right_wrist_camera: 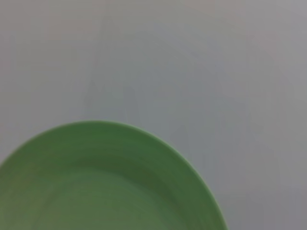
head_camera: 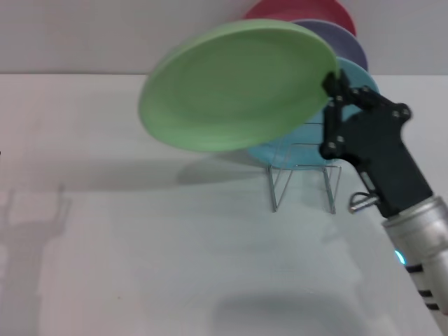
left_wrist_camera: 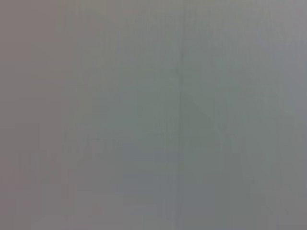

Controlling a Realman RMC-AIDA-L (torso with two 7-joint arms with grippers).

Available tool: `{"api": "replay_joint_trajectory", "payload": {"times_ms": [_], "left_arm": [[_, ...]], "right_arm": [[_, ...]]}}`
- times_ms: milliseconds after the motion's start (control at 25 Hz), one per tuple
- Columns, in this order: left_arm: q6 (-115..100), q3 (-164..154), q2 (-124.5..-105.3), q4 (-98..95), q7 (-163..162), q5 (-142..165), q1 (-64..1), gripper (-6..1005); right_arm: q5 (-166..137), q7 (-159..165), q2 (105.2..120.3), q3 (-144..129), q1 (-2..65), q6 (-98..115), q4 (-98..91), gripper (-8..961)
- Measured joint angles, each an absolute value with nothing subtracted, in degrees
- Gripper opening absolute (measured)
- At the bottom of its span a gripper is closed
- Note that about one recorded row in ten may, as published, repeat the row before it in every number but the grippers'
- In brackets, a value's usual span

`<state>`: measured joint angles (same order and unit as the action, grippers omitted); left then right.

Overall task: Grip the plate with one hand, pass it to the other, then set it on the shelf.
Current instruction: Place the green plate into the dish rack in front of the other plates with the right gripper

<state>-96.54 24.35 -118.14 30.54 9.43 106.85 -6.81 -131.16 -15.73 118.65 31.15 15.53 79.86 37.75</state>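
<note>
The light green plate (head_camera: pixel 234 87) hangs tilted in the air above the table, in front of the wire shelf (head_camera: pixel 302 178). My right gripper (head_camera: pixel 331 85) is shut on the plate's right rim, its black body and white arm coming in from the lower right. The plate (right_wrist_camera: pixel 105 182) also fills the lower part of the right wrist view, over bare table. The shelf carries a turquoise plate (head_camera: pixel 353 80), a lavender plate (head_camera: pixel 343 42) and a red plate (head_camera: pixel 301 10), partly hidden behind the green one. My left gripper is out of view; its wrist view shows only a plain grey surface.
The white table (head_camera: pixel 140 245) stretches wide to the left and front of the shelf. A pale wall rises behind the table's far edge. The green plate's shadow falls on the table left of the shelf.
</note>
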Motion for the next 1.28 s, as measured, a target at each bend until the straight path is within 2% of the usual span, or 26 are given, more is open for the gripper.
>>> {"api": "replay_joint_trajectory", "payload": {"times_ms": [280, 1280], "left_arm": [[-94.2, 26.9, -117.99, 31.1, 11.5, 107.2, -8.3, 832], [-88.5, 29.8, -117.88, 36.6, 16.8, 107.2, -10.0, 832]], "right_arm": [[-131.0, -19.1, 118.82, 31.7, 12.5, 85.1, 33.7, 16], [-130.4, -16.8, 119.01, 33.2, 11.7, 85.9, 23.8, 17]]}}
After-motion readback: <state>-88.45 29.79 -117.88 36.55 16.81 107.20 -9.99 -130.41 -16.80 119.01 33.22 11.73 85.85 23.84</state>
